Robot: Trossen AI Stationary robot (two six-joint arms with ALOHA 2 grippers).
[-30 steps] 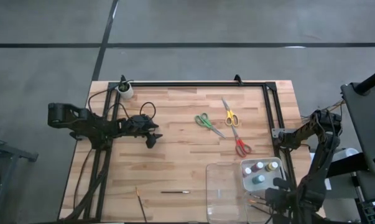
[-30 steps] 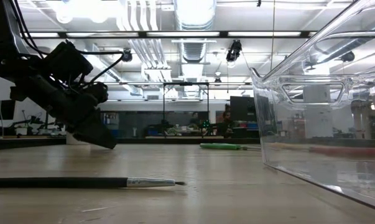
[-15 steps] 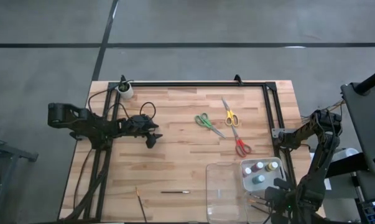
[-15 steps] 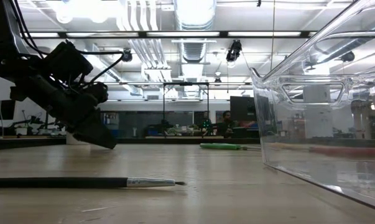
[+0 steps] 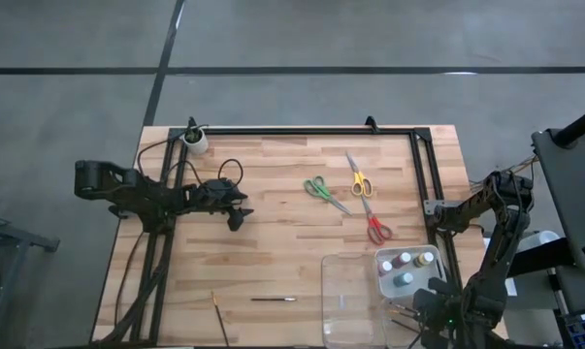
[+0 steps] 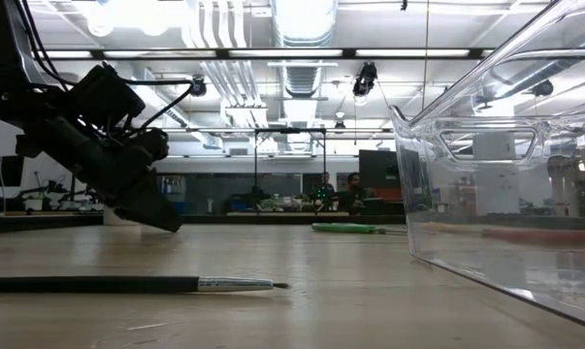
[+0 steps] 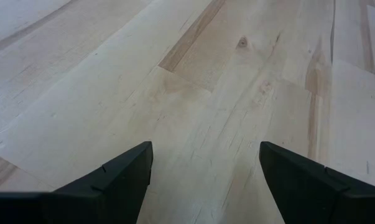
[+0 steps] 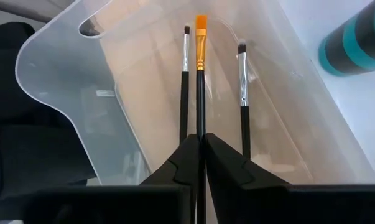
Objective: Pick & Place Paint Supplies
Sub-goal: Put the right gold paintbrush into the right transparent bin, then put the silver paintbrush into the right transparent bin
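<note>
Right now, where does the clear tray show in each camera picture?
High view: tray at the table's near right corner.
Low view: its wall fills the right side.
Left wrist view: not in it.
Right wrist view: fills most of the picture, around the brush pinched in the right hand.
Shared landmark: the wooden table, seen in the high, low and left wrist views.

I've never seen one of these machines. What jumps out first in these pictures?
The right gripper, at the table's near right corner, pinches an orange-tipped brush over the clear tray, where two more brushes lie. Three scissors are scattered mid-table, and the left gripper hangs open over bare wood.
</note>
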